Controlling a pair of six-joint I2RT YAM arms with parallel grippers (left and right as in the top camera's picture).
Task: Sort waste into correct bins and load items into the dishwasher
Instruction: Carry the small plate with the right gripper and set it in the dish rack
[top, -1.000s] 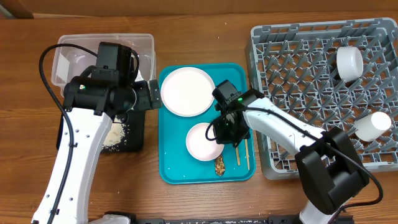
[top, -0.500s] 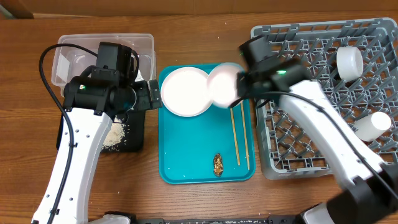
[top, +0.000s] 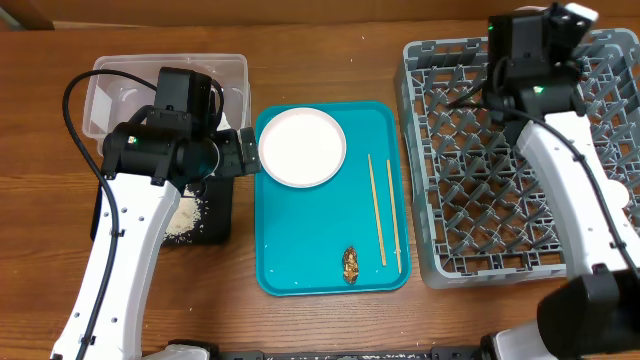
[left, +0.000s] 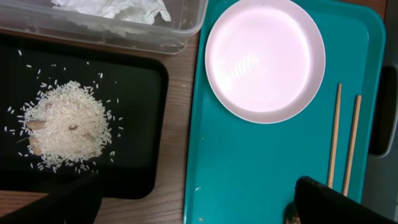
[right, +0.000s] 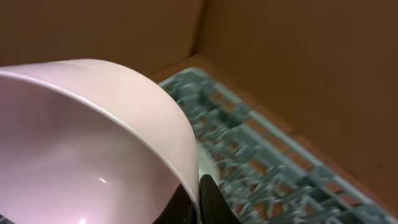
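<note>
My right gripper (right: 200, 198) is shut on the rim of a pale pink bowl (right: 93, 155) and holds it tilted in the air above the far part of the grey dish rack (top: 470, 190). In the overhead view that gripper (top: 555, 25) is at the rack's back edge. A pink-white plate (top: 302, 147), two chopsticks (top: 384, 212) and a brown food lump (top: 351, 265) lie on the teal tray (top: 300, 250). My left gripper (left: 196, 208) is open and empty, hovering over the teal tray's left edge beside the black tray (left: 143, 124), which holds rice crumbs (left: 62, 127).
The clear tub (top: 110, 95) at the back left holds a crumpled white napkin (left: 124, 9). My right arm stretches across the rack and hides the cups in the overhead view. Bare wooden table (top: 330, 40) runs along the back.
My right gripper has lifted the small bowl off the teal tray and carried it right and back over the dish rack. The chopsticks now lie uncovered. The left arm has not moved.
</note>
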